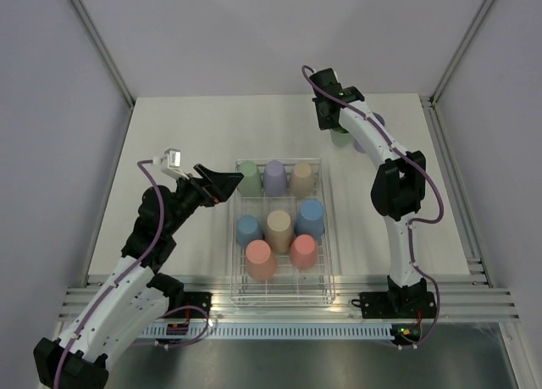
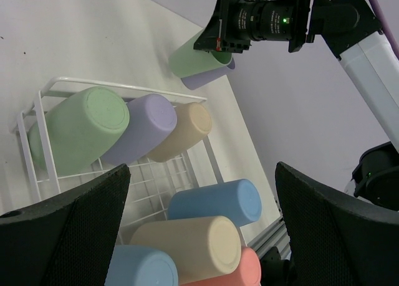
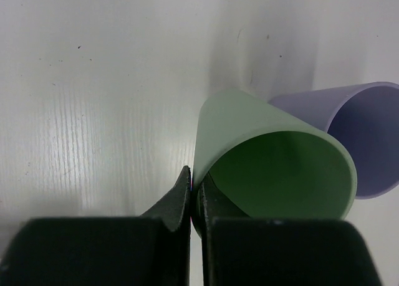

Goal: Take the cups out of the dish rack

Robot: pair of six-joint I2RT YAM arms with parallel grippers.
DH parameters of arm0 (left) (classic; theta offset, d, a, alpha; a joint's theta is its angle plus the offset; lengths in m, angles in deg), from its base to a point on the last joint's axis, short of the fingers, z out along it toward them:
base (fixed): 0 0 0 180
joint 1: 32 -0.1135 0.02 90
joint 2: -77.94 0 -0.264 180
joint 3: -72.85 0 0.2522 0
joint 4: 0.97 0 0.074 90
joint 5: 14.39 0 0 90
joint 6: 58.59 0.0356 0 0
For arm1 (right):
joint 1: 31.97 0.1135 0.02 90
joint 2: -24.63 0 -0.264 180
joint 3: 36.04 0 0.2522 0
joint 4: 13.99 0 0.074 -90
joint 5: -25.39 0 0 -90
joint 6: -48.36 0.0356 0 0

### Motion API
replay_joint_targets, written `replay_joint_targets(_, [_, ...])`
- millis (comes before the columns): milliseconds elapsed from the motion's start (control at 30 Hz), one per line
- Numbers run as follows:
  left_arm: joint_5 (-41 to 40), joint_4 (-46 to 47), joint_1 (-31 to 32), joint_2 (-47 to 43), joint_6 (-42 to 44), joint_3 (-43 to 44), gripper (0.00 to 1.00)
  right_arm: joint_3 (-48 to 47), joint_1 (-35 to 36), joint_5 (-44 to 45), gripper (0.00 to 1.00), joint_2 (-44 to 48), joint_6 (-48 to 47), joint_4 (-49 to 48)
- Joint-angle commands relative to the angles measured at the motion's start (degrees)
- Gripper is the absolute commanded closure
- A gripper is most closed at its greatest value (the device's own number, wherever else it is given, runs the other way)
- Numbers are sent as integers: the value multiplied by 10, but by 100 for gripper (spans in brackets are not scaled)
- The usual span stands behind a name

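Note:
The white dish rack (image 1: 280,292) sits mid-table and holds several upturned cups: green (image 1: 247,177), purple (image 1: 274,176) and beige (image 1: 301,176) in the far row, then blue, beige and pink ones nearer. My left gripper (image 1: 222,184) is open and empty, hovering at the rack's far left corner; in its wrist view the rack's cups (image 2: 206,243) lie between its fingers. My right gripper (image 3: 194,186) is at the far right of the table, shut on the rim of a mouth-up green cup (image 3: 274,155), one finger inside. A purple cup (image 3: 365,136) stands right beside it.
Grey walls close the table at the back and both sides. A metal rail (image 1: 474,300) runs along the near edge by the arm bases. The right arm's elbow (image 1: 396,190) hangs just right of the rack.

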Motion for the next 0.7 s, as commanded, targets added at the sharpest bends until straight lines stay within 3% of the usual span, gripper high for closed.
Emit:
replay_joint_targets(0, [12,3,2,3,21,7,0,-36,-8,-11,99,-14,-13,0])
replay_joint_targets(267, [13,1,2,5,24,12,0,-38,-20,-43,93,-24,-6,-12])
replay_joint_targets(667, [15,-3,2,8,35,21,0,-25,-21,-66,63,20,-8,-40])
